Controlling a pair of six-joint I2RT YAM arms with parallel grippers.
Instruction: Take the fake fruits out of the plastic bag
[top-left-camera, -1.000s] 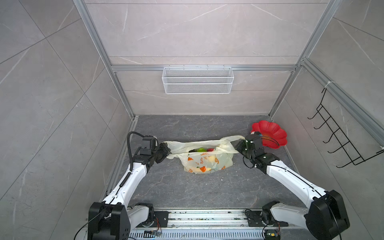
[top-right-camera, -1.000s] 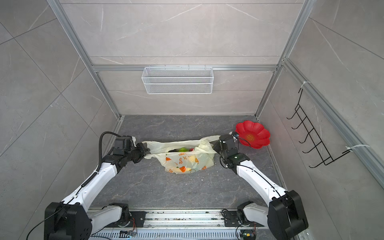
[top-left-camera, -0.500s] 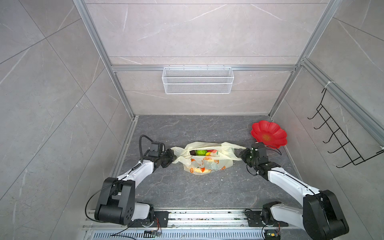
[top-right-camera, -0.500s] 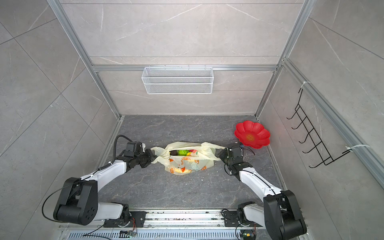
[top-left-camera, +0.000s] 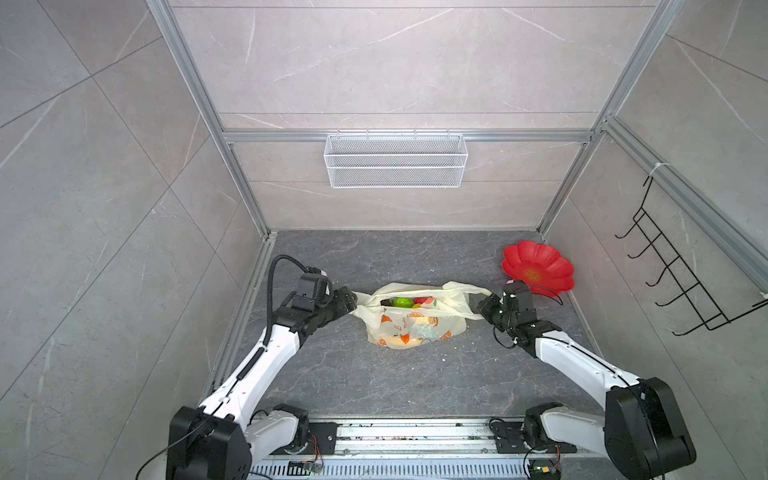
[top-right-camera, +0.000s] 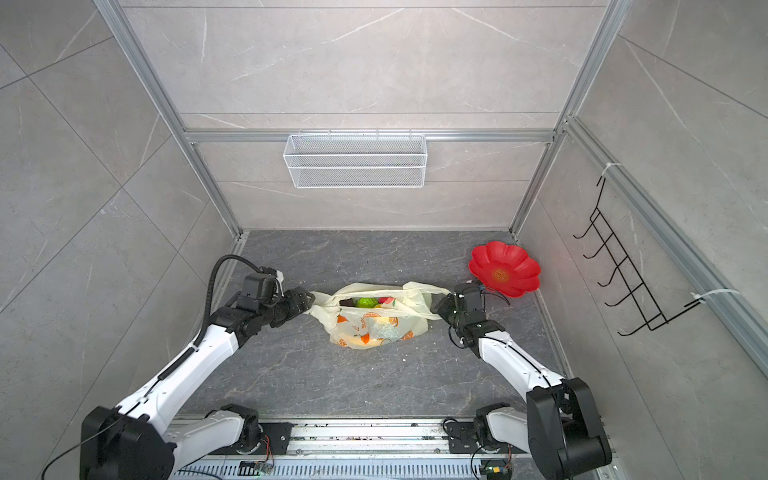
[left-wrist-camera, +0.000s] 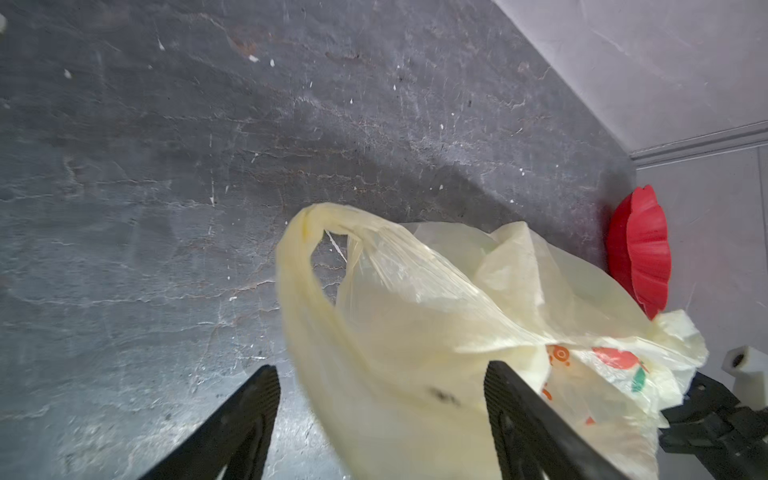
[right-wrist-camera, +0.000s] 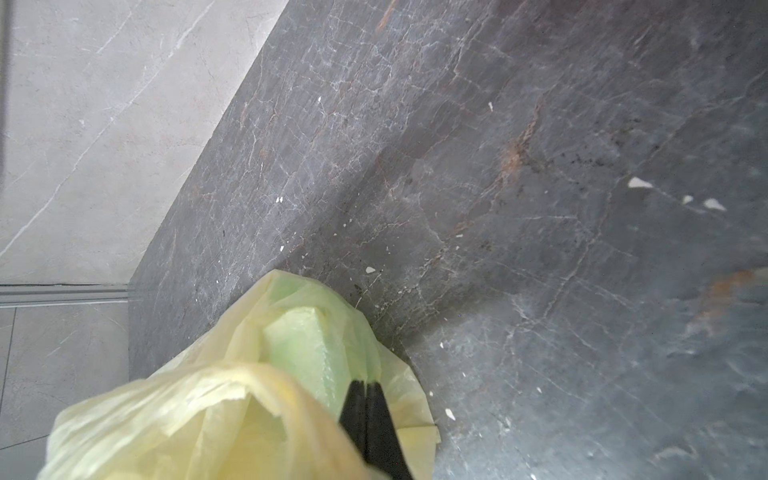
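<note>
While the plastic bag (top-left-camera: 409, 328) is lying slumped near the middle of the dark stone tabletop (top-left-camera: 374, 382), its mouth is gaping upward in both top views. The fake fruits (top-left-camera: 402, 302) are sitting inside it, with a lime-green fruit (top-right-camera: 366, 302) and a red fruit (top-right-camera: 388, 299) showing through the opening. The left gripper (top-left-camera: 351, 300) is reaching in from the left with its jaws spread wide. In the left wrist view its two black fingers (left-wrist-camera: 249, 407) are standing well apart, and one handle loop (left-wrist-camera: 299, 257) is drooping between them unpinched. The right gripper (top-right-camera: 437, 305) is coming in from the opposite side, and in the right wrist view its jaws are pressing tightly together on the bag's other handle. The red plate (top-left-camera: 538, 268) is resting beyond the right gripper, near the far right corner, apart from the bag.
</note>
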